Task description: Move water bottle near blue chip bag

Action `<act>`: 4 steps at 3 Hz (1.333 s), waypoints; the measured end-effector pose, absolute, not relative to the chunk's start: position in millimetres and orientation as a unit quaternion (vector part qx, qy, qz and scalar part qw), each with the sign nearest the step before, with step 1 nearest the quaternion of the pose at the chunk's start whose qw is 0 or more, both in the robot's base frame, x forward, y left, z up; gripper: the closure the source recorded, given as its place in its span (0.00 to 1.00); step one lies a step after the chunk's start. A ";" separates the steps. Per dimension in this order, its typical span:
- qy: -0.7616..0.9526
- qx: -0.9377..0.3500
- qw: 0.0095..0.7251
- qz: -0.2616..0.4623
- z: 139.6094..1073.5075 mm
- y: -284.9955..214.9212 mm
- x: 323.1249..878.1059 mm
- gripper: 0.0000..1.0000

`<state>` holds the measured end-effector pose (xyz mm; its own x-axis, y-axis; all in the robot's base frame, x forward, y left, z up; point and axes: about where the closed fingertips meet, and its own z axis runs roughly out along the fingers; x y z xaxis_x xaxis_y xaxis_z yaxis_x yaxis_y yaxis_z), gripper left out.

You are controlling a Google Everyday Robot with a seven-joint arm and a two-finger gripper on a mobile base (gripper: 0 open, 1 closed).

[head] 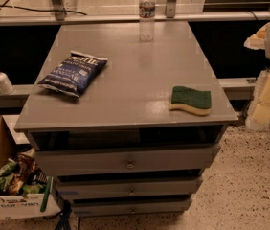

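Observation:
The water bottle point(147, 14), clear with a white cap and a pale label band, stands upright at the far edge of the grey table top point(135, 80), near its middle. The blue chip bag point(73, 73), dark navy with white lettering, lies flat on the left side of the table. My gripper point(259, 38) shows as a pale shape at the right edge of the view, off the table's right side. It is well apart from the bottle and the bag and holds nothing that I can see.
A green and yellow sponge point(191, 100) lies at the front right of the table. A white pump-top dispenser point(1, 79) stands on a ledge to the left. A cardboard box point(10, 186) of snack packets sits on the floor at the lower left. Drawers point(128, 163) are below the top.

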<state>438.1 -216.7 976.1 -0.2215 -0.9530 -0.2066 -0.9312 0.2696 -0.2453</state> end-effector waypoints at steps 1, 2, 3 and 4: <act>0.781 -0.603 0.159 -0.034 976.2 -216.7 438.1 0.00; 0.775 -0.606 0.175 -0.042 980.4 -214.0 444.7 0.00; 0.770 -0.600 0.213 -0.037 976.2 -210.7 462.0 0.00; 0.774 -0.580 0.251 -0.040 963.0 -210.5 496.4 0.00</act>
<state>496.4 -210.5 963.0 -0.2024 -0.9176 -0.3420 -0.8774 0.3251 -0.3529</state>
